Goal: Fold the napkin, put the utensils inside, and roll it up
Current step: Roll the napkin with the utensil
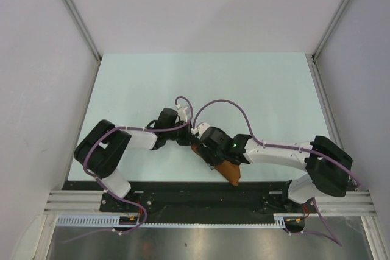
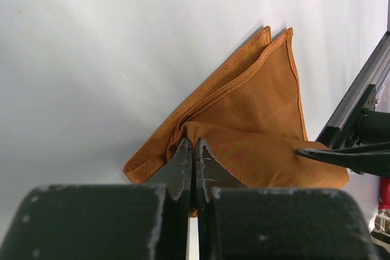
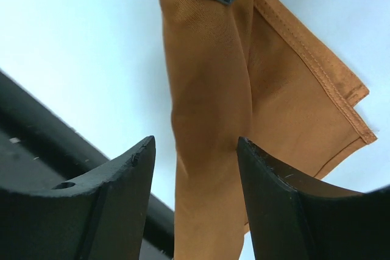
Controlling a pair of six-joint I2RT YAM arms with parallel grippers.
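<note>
Left wrist view: left gripper (image 2: 194, 149) is pinched shut on a fold of the napkin (image 2: 256, 101), which sits at the near edge of the table (image 1: 183, 83). Right gripper (image 3: 195, 144) has jaws wide, holding nothing, straddling the cloth, whose long axis runs between both grippers.

napkin (image 1: 228, 173) | bunched at table (image 1: 152, 83) near edge | partly under right arm (image 1: 274, 150) | left arm (image 1: 134, 139) alongside

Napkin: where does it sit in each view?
Top external: napkin low, just right of centre.
Left wrist: napkin centre-right, spreading up from the claw.
Right wrist: napkin centre, running top to bottom.
Shared landmark: left claw pinching the napkin's edge.
</note>
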